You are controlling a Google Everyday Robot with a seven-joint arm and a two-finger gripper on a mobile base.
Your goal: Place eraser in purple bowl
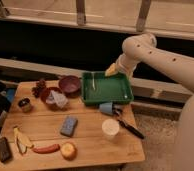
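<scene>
The small, flat, black oblong eraser with rounded corners lay at the near left corner of the slatted wooden desk. The round, shallow, dull purple bowl sat by the far edge, just beside a rectangular green plastic tray. The gripper hung over the tray's far rim, fingers spread wide and holding nothing.
</scene>
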